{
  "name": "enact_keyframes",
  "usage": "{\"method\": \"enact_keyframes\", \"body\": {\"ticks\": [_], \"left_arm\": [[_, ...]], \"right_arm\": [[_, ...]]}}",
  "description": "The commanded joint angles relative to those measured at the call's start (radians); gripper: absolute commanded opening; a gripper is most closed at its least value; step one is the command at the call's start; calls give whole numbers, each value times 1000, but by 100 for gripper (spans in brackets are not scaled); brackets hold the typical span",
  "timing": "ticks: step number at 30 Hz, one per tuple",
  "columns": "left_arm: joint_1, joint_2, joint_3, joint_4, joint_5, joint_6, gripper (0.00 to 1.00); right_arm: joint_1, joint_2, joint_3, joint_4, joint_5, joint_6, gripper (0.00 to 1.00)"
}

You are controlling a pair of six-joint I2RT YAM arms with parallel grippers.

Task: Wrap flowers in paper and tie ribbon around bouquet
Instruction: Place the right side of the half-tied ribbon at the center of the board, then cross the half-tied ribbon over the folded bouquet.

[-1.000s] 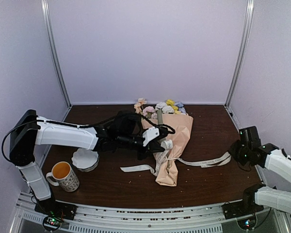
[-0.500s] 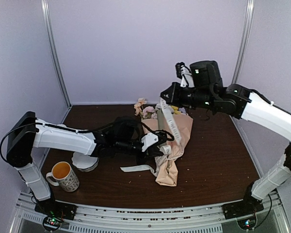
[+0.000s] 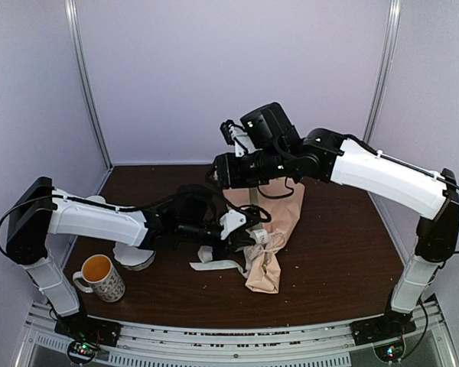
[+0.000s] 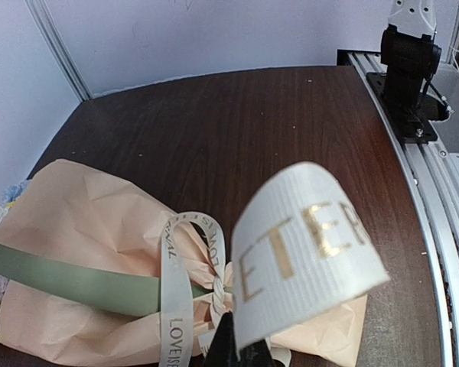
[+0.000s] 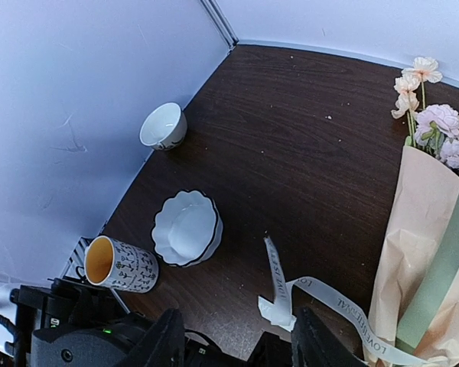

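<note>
My left tool (image 4: 237,350) pinched shut on ribbon (image 4: 302,256). Ribbon wraps around bouquet (image 3: 279,218), which lies on desk (image 3: 336,252). My right tool (image 5: 241,344) hangs above bouquet's upper end, fingers apart, gripping nothing. Loose ribbon tail flat on desk.

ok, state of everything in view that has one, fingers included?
left gripper: fingers shut on the ribbon
right gripper: fingers open, empty, up in the air
ribbon: looped and twisted once round the bouquet, one end lying loose
bouquet: wrapped, lying on its side
mug: upright
scalloped bowl: upright, empty
small cup: upright, looks empty
</note>
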Motion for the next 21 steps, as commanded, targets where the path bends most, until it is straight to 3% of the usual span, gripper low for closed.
{"method": "enact_keyframes", "body": {"ticks": [1, 7, 12, 14, 16, 21], "left_arm": [[-4, -31, -16, 75, 20, -36, 0], [-2, -15, -22, 119, 53, -89, 0], [2, -4, -9, 116, 80, -102, 0], [4, -3, -7, 114, 85, -101, 0], [5, -2, -6, 110, 83, -98, 0], [6, -2, -4, 98, 77, -97, 0]], "right_arm": [[-39, -83, -3, -41, -39, -50, 50], [-141, -350, -360, 185, -172, -66, 52], [-248, -569, -762, 540, -485, -80, 47], [-245, -635, -903, 701, -543, -107, 44], [-233, -671, -1020, 809, -543, -150, 44], [-222, -632, -1106, 939, -644, -230, 51]]}}
